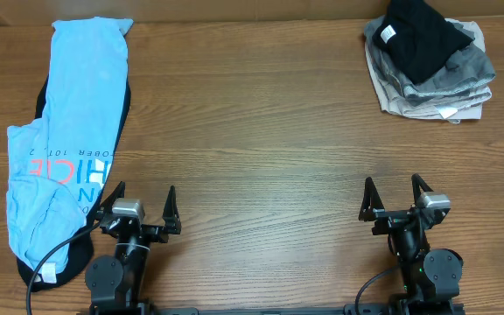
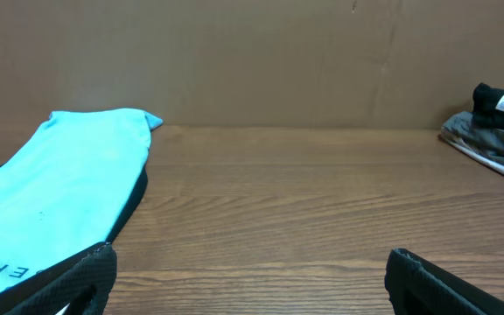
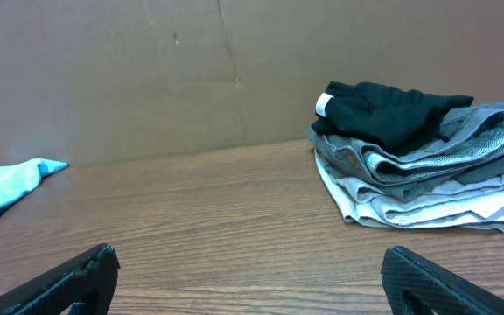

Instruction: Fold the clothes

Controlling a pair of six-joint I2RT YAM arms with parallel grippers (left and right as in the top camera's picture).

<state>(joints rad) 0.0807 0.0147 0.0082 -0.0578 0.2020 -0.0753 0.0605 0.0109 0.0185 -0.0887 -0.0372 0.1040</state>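
Observation:
A light blue T-shirt (image 1: 68, 140) with pink-and-blue lettering lies lengthwise at the table's left, on top of a dark garment (image 1: 125, 105) that shows along its edges. It also shows in the left wrist view (image 2: 51, 192) and its tip in the right wrist view (image 3: 7, 188). My left gripper (image 1: 140, 206) is open and empty near the front edge, just right of the shirt's lower part. My right gripper (image 1: 395, 199) is open and empty at the front right. Both sets of fingers hover over bare wood (image 2: 252, 276) (image 3: 252, 276).
A stack of folded grey clothes (image 1: 436, 83) topped by a folded black garment (image 1: 423, 35) sits at the back right, also in the right wrist view (image 3: 427, 166). A cardboard wall (image 2: 252, 61) stands behind the wooden table (image 1: 252, 131).

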